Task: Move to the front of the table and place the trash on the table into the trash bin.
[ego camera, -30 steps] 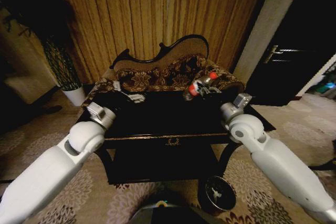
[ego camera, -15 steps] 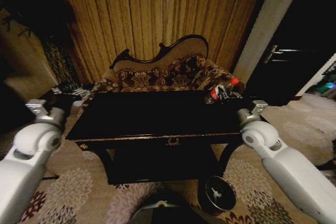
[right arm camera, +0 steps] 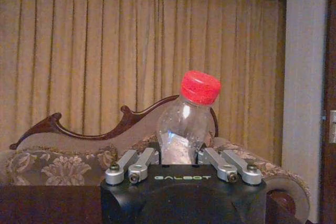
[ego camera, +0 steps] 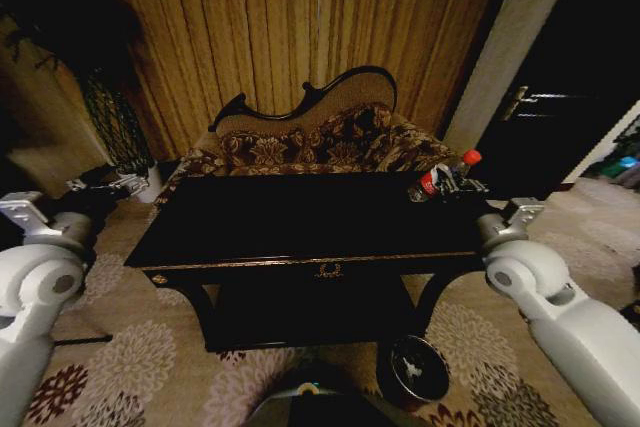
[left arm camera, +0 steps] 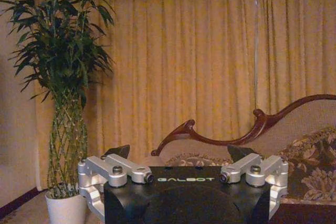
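Curtain: gold-brown pleated drapes (ego camera: pixel 300 37) covered the back wall behind everything.
Sofa: a carved-back patterned sofa (ego camera: pixel 310 142) stood against the curtain, just behind the surface.
Surface: the glossy black table (ego camera: pixel 300 222) with gold edge trim and a gold emblem at its front centre lay directly ahead, its top dark and shiny.
Carpet: a floral-patterned carpet (ego camera: pixel 130 357) spread under and in front of the surface.
Plant: a tall leafy plant (left arm camera: pixel 65 77) in a white pot stood at the left end of the sofa, beside the curtain.
Right arm: the white right arm reached up from the lower right, past the right end of the surface.
Left arm: the white left arm stood out to the left, clear of the surface's left end.
Trash bin: the small round dark bin (ego camera: pixel 418 372) sat on the carpet below the surface's front right corner, near the right leg.
Right pincer: the right pincer (right arm camera: pixel 182 157) was closed narrowly around the middle of the bottle, held above the right end of the surface.
Left pincer: the left pincer (left arm camera: pixel 181 153) stood spread wide with nothing between its fingers, pointed toward the sofa and plant.
Bottle: the clear plastic bottle (right arm camera: pixel 185 124) with its red cap uppermost stood gripped in the right pincer; in the head view it (ego camera: pixel 443 179) hung tilted over the surface's far right corner.
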Motion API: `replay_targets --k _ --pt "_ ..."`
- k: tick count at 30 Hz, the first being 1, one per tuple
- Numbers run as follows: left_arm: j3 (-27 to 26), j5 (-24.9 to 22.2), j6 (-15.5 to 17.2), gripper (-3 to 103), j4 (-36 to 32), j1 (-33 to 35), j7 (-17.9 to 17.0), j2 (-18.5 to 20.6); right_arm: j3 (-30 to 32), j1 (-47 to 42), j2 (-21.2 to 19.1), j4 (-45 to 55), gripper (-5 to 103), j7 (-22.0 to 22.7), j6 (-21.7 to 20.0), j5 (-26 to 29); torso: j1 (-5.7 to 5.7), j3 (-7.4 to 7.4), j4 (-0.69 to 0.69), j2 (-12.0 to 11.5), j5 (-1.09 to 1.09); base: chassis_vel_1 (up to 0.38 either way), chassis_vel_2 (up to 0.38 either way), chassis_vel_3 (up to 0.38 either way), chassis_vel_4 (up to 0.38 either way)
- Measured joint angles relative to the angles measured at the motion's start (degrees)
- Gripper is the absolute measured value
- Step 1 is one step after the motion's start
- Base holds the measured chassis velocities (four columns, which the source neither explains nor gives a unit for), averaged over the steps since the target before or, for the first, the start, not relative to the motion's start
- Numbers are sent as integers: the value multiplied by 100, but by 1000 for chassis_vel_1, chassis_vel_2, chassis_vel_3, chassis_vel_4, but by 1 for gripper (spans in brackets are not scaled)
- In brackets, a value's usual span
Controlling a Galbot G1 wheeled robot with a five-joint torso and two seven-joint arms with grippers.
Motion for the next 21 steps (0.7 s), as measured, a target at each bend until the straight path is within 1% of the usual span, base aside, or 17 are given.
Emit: replay_targets --k 2,7,13,18,21 --pt "-19 73 -103 100 -48 66 30 22 65 -127 27 169 28 -9 -2 -1 0 0 0 0 1 0 0 0 0" --pt "-6 173 -181 100 -109 113 126 48 59 -157 36 349 28 -13 -10 -3 0 0 0 0 0 0 0 0 0" --pt "20 198 -198 100 -141 133 159 50 56 -184 46 435 28 -14 -12 -3 1 0 0 -1 0 0 0 0 0" --pt "44 230 -209 100 -162 160 184 52 80 -207 47 470 28 -16 -12 -1 2 1 0 -1 1 62 -70 -63 79" --pt "57 245 -215 100 -149 159 198 52 81 -204 50 470 28 -16 -13 -1 2 1 0 -2 0 132 -130 -148 144"
